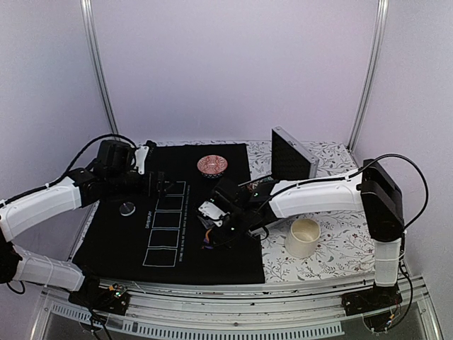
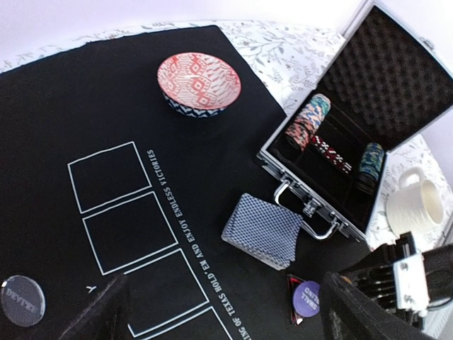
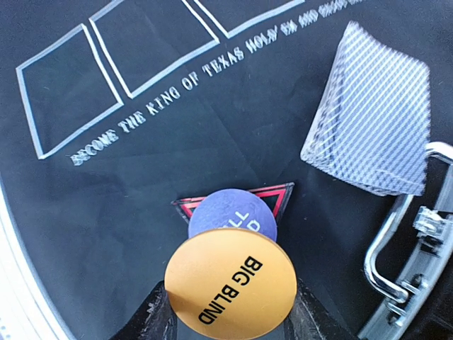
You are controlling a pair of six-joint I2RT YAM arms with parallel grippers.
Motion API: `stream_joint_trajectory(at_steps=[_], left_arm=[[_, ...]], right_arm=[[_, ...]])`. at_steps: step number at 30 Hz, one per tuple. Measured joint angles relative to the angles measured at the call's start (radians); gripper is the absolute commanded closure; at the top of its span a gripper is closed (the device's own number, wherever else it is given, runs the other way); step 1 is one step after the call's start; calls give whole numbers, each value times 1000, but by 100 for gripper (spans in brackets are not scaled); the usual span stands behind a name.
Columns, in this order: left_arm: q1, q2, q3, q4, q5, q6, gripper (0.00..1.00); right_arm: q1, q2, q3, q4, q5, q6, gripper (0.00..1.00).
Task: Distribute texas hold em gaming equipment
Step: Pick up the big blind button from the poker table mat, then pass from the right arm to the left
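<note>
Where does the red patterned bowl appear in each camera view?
Top view: bowl near the black mat's far edge, right of centre.
Left wrist view: upper middle, on the mat.
Right wrist view: not in it.
Shared landmark: the white outlined squares printed on the mat.

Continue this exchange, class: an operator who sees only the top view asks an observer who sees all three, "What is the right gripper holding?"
Observer: The right gripper grips an orange disc marked BIG BLIND.
Operator: What lies beneath it?
Observer: A purple disc, resting on a red triangle.
Operator: Is anything inside the case?
Observer: Yes, the case is open and holds stacks of chips.
</note>
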Motion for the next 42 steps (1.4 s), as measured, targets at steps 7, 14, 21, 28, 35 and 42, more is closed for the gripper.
stream_joint_trajectory(at_steps=[7, 14, 21, 28, 35, 42], left_arm=[[-25, -37, -37, 14, 114, -18, 12], [-80, -59, -106, 135, 304, -93, 15], [-182, 2, -137, 285, 462, -171, 14], [-212, 94, -130, 352, 492, -205, 28], [-213, 153, -125, 394, 502, -233, 44], [-214, 154, -119, 421, 507, -238, 65]], right_arm=[[0, -158, -100, 72, 25, -57, 65], [1, -320, -214, 193, 72, -131, 66], [1, -354, -245, 291, 96, -171, 67], [2, -354, -246, 318, 103, -187, 67], [12, -354, -250, 329, 103, -207, 67], [15, -354, -251, 331, 102, -214, 67]])
